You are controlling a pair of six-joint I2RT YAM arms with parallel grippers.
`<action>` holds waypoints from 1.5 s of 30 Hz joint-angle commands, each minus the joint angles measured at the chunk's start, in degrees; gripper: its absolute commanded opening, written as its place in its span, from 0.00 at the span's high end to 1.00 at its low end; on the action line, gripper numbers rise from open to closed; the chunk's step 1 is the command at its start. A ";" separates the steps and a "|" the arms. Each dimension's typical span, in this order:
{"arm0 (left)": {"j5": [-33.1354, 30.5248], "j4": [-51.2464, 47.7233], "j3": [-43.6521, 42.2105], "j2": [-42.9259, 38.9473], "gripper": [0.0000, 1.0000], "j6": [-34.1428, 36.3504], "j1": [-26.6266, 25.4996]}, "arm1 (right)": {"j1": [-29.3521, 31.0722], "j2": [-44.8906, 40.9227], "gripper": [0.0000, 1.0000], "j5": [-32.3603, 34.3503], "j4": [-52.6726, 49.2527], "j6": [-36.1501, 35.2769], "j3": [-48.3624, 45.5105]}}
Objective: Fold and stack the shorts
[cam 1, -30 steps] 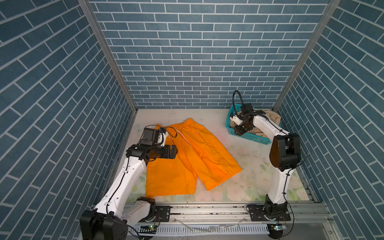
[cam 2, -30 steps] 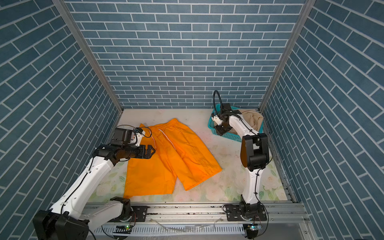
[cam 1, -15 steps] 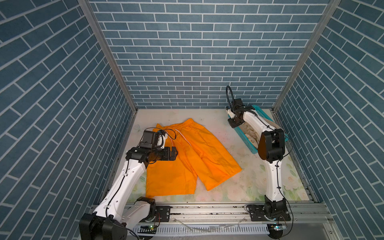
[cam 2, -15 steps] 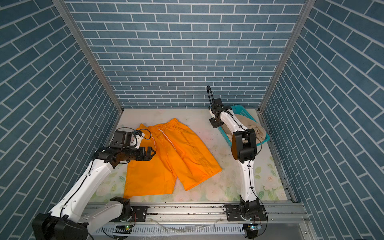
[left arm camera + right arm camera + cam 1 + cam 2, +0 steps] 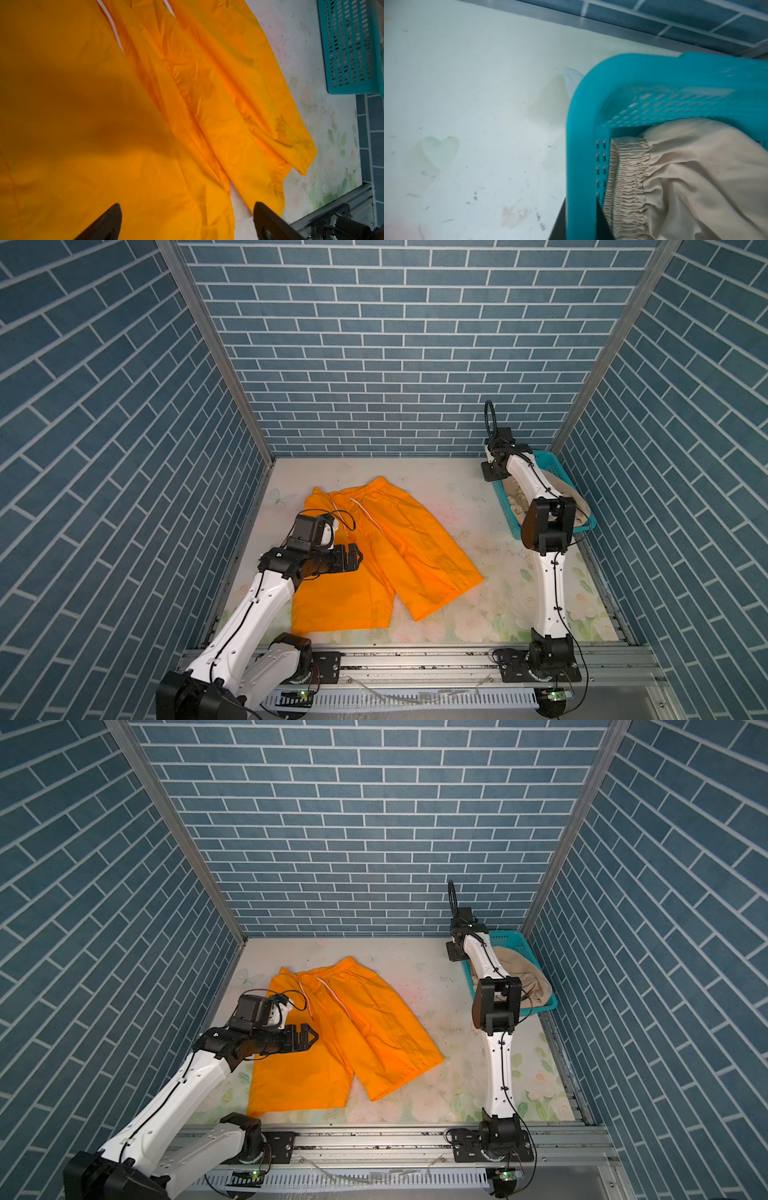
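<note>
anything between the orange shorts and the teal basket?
Nothing: only bare floral-print table surface between the bright orange cloth shorts and the teal perforated plastic basket, in both top views.

The right gripper [image 5: 581, 223] is pinching the rim of the teal basket [image 5: 654, 70], with beige shorts [image 5: 695, 176] lying bunched inside it.

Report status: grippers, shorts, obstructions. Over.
Left gripper open above flat bright orange cloth shorts. Right gripper clamped on teal perforated plastic basket rim. Beige cloth shorts inside basket. Nothing folded.
</note>
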 commanded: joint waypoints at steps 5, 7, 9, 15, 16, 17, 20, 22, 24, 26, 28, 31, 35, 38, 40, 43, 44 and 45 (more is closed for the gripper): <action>-3.99 -1.05 -0.95 2.07 0.00 -3.29 -8.06 | -0.78 -2.25 0.65 -8.22 1.82 2.55 1.48; -5.55 -2.73 0.17 1.49 0.00 -3.08 -8.54 | -0.65 -6.36 0.55 -12.24 3.69 2.61 -1.74; -7.91 -4.06 2.38 0.68 0.00 -2.69 -8.50 | -0.28 -12.64 0.51 -14.70 6.62 3.11 -7.12; -13.27 -8.74 15.60 4.33 0.00 0.96 -5.39 | 4.92 -37.71 0.45 -18.96 12.96 6.83 -31.65; -12.35 -8.92 17.21 5.30 0.00 1.86 -3.92 | 6.78 -41.56 0.45 -18.57 13.14 8.36 -36.24; -11.03 -9.15 18.97 6.36 0.00 3.01 -2.06 | 9.43 -46.07 0.44 -19.24 13.78 10.02 -41.83; -6.85 -10.26 23.14 9.09 0.00 6.12 3.50 | 19.88 -58.08 0.44 -19.03 18.32 16.07 -58.50; -5.95 -11.40 25.54 10.32 0.00 8.07 6.18 | 28.19 -63.57 0.44 -17.89 20.40 20.80 -67.26; -5.89 -12.34 27.29 10.86 0.00 9.80 8.51 | 37.72 -67.34 0.44 -14.79 21.72 26.24 -74.37; -5.76 -12.72 27.83 10.71 0.00 10.87 10.55 | 47.56 -69.01 0.44 -10.00 23.95 30.56 -79.22; -5.76 -12.65 27.50 10.39 0.00 11.48 12.03 | 57.00 -67.88 0.44 -3.73 24.31 33.65 -81.08; -5.57 -11.34 25.48 9.35 0.00 11.46 12.80 | 65.29 -62.52 0.40 -1.27 25.89 38.12 -81.00; -2.93 -8.44 22.02 7.96 0.00 10.97 12.76 | 69.29 -55.62 0.37 -2.79 32.36 40.33 -81.10; -3.72 -8.75 21.02 7.92 0.00 11.60 12.77 | 69.67 -51.55 0.36 -5.50 37.52 40.80 -81.00; -3.98 -9.07 20.66 8.23 0.00 12.22 12.82 | 69.71 -48.45 0.35 -6.02 37.57 40.69 -79.33; -5.08 -9.38 20.35 8.45 0.00 12.93 12.81 | 69.70 -44.27 0.35 -6.72 36.14 40.68 -76.38; -5.26 -9.25 20.27 8.41 0.00 13.07 12.82 | 69.71 -43.55 0.34 -7.08 36.55 40.98 -76.20; -5.32 -9.05 20.18 8.45 0.00 13.16 12.81 | 69.71 -42.79 0.34 -7.27 36.95 41.40 -76.02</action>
